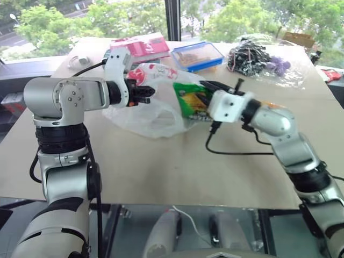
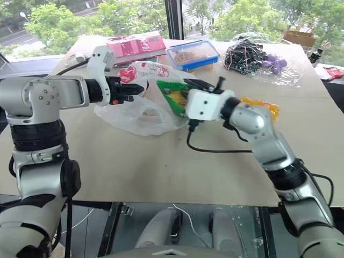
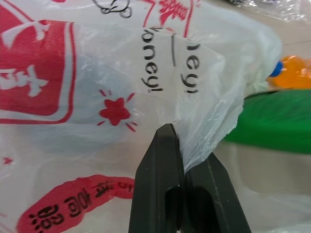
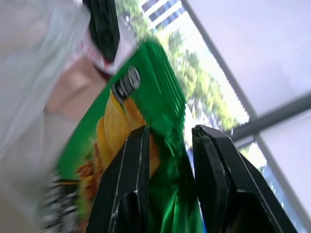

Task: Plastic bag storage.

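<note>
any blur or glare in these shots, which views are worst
Right wrist view: the green snack packet and the plastic bag are smeared, and the sky behind is washed out. Left wrist view: the bag's red print is crisp. Left eye view: the windows at the top glare.

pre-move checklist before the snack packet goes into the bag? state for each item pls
1. Left pincer shut on the plastic bag: ok, film is pinched between its fingers.
2. Right pincer holds the green snack packet: ok, packet sits between its fingers.
3. Packet lifted clear of the table: ok, held up beside the bag.
4. Bag mouth open wide enough for the packet: cannot tell, the film is crumpled and no clear opening shows.
5. Packet lined up with the mouth: cannot tell, for the same reason.
6. Blue-lidded box and clear bag of cords out of the way: ok, both lie farther back on the table.
</note>
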Robot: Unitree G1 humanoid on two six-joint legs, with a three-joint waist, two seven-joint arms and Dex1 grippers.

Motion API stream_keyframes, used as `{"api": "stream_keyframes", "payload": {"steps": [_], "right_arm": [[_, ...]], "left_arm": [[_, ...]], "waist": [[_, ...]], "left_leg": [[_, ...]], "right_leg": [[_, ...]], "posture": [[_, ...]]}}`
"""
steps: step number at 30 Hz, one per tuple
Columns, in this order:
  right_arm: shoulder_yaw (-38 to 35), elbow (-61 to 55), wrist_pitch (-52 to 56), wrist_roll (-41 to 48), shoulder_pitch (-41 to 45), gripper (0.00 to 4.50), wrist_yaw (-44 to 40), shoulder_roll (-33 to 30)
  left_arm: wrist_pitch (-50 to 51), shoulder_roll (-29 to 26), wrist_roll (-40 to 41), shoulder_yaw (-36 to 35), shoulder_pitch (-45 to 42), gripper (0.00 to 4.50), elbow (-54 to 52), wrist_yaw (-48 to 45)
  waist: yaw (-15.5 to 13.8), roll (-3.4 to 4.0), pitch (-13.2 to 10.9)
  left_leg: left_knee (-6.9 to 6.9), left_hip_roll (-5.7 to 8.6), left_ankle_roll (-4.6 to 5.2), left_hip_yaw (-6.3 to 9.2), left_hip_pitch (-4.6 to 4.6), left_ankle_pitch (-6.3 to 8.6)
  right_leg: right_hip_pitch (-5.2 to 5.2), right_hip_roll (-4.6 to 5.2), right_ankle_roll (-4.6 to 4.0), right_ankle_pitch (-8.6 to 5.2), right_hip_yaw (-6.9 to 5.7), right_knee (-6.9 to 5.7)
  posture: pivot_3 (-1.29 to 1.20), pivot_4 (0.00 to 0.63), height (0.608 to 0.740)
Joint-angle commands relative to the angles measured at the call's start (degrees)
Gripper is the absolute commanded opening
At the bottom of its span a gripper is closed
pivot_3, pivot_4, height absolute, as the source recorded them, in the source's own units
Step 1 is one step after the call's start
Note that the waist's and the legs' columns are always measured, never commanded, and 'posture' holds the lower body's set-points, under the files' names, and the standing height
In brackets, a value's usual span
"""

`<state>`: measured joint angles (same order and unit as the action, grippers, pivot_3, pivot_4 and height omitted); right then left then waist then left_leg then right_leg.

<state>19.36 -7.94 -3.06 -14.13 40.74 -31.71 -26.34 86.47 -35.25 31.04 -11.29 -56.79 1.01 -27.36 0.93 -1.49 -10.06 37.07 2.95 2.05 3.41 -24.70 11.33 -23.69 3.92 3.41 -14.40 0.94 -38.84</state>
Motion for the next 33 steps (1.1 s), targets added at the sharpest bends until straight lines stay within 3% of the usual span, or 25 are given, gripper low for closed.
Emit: {"api": "stream_keyframes", "payload": {"steps": [1, 4, 6, 11, 16, 19, 22, 25, 33], "right_arm": [[3.0, 11.7, -10.4, -7.0, 5.2, 1.38, 9.1, 5.4], [2.7, 18.6, -13.2, -9.9, 8.9, 1.38, 14.7, 9.4], [1.4, 19.4, -12.3, -8.2, 9.0, 1.38, 14.0, 10.5], [1.3, 10.1, -3.2, -0.6, 2.3, 1.38, -1.9, 5.8], [-0.6, -1.3, 10.8, 3.6, -1.9, 1.38, -10.5, 1.2], [-2.0, -6.3, 18.5, 5.1, -3.0, 2.15, -11.3, 1.1], [-1.9, -10.6, 24.8, 4.2, -4.5, 3.61, -12.1, -0.3], [-2.8, -13.8, 29.5, 4.9, -5.8, 3.61, -12.1, -1.0], [0.1, -8.2, 19.4, -2.6, -5.0, 3.61, -7.3, -4.8]], "left_arm": [[2.2, 0.5, 2.0, -3.1, -2.7, 0.00, -2.1, -0.2], [2.9, 0.2, 1.9, -3.8, -2.6, 0.00, -2.4, 0.2], [3.1, 0.2, 1.7, -4.3, -2.6, 0.00, -2.2, 0.5], [2.7, 0.3, 1.4, -4.0, -2.2, 0.00, -2.2, 0.9], [2.2, 0.8, 1.2, -3.6, -1.9, 0.00, -1.9, 1.2], [1.8, 1.2, 1.1, -3.2, -1.9, 0.00, -1.6, 1.2], [1.5, 1.5, 1.1, -2.9, -1.8, 0.00, -1.4, 1.1], [1.1, 1.7, 1.0, -2.7, -1.8, 0.00, -1.2, 1.1], [0.4, 2.2, 1.0, -2.1, -1.5, 0.00, -1.2, 1.1]], "waist": [[0.1, 0.00, 0.0], [0.2, 0.00, 0.0], [0.1, 0.00, 0.0], [-0.2, 0.00, 0.0], [0.0, 0.01, 0.0], [0.3, 0.01, 0.0], [0.1, 0.01, 0.0], [-0.1, 0.01, 0.0], [-0.1, 0.01, 0.0]], "left_leg": [[0.01, 0.02, 0.00, -0.02, 0.00, 0.00], [0.01, 0.02, -0.04, -0.02, 0.01, -0.02], [-0.03, 0.00, -0.07, 0.00, 0.01, -0.04], [-0.03, 0.06, -0.07, 0.04, -0.02, -0.04], [-0.02, 0.05, -0.06, 0.06, 0.01, -0.04], [-0.03, -0.07, -0.07, 0.05, 0.05, -0.04], [-0.04, -0.09, -0.07, 0.06, 0.05, -0.04], [-0.03, -0.01, -0.07, 0.05, 0.00, -0.04], [-0.03, 0.03, -0.07, 0.04, 0.00, -0.04]], "right_leg": [[0.00, 0.01, 0.00, 0.00, 0.02, 0.00], [-0.02, 0.00, 0.00, 0.01, 0.03, -0.04], [-0.03, -0.03, -0.01, 0.01, 0.02, -0.03], [-0.01, -0.01, -0.01, 0.01, 0.01, 0.00], [0.00, -0.03, -0.01, 0.01, 0.00, -0.06], [-0.01, -0.14, -0.01, 0.01, 0.02, -0.08], [-0.02, -0.15, -0.02, 0.01, 0.02, -0.08], [-0.02, -0.05, -0.01, 0.01, 0.03, -0.05], [-0.02, 0.01, -0.01, 0.01, 0.00, -0.04]], "posture": [[0.00, 0.150, 0.732], [0.00, 0.150, 0.732], [0.00, 0.150, 0.732], [0.00, 0.150, 0.732], [0.00, 0.150, 0.732], [0.00, 0.150, 0.732], [0.00, 0.150, 0.732], [0.00, 0.150, 0.732], [0.00, 0.150, 0.732]]}}
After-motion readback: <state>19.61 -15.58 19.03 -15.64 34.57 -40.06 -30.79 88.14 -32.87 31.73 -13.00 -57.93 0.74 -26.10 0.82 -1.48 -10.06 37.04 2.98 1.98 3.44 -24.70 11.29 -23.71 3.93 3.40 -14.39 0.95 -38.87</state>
